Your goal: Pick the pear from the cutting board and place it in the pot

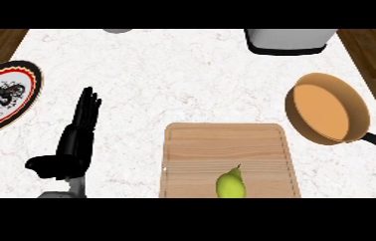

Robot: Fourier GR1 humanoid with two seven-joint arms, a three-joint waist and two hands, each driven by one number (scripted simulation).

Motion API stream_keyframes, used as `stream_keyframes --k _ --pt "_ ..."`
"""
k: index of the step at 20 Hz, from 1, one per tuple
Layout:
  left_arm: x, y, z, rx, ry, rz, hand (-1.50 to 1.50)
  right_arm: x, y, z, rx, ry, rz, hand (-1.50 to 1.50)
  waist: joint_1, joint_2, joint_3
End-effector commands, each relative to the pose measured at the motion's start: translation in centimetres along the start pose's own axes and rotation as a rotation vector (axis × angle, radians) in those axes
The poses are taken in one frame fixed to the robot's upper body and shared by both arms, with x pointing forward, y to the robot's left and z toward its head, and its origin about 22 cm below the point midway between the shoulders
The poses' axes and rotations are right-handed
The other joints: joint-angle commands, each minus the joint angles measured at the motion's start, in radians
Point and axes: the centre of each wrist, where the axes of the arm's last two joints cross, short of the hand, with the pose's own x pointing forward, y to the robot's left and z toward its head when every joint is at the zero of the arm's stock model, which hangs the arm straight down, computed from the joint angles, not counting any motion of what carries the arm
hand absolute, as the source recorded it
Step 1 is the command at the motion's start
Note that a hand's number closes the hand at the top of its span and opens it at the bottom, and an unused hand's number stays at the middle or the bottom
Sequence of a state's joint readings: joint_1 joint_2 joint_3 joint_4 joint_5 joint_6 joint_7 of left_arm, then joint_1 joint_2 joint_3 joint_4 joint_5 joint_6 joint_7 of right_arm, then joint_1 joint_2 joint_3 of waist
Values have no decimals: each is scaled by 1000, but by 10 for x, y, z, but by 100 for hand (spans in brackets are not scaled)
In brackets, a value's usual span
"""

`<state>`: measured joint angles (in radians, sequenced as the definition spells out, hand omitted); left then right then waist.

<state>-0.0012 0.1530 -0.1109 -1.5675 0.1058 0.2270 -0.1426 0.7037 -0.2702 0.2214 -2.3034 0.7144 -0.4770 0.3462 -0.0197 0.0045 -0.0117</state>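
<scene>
Nothing done yet — pear [230,183] lies on the board [224,145], near edge, untouched. Pot [327,109] well apart at right, empty. Left hand [79,130] rests at left, fingers straight, holding nothing — right hand unseen.

No readable text, label, brand or number appears on any item. The plate [16,93] carries a dark motif, possibly ornamental only.

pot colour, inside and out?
Orange-brown pot: lighter orange inside, darker brown rim, black handle. Head view, right of the cutting board.
</scene>
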Motion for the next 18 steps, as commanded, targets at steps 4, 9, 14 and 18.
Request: stream_keyframes --k 4,9,14,18 --pt "3 -16 -2 -51 -35 7 0 9 10 34 269 257 269 -150 47 17 0" --pt "6 -19 -2 -66 -36 17 0 50 37 41 318 364 305 -150 61 10 4" --pt "1 -26 0 -61 -16 26 0 102 71 42 339 375 329 -150 47 3 8" --pt "-5 -31 9 -45 -8 17 0 93 99 29 406 476 432 -150 38 1 10"
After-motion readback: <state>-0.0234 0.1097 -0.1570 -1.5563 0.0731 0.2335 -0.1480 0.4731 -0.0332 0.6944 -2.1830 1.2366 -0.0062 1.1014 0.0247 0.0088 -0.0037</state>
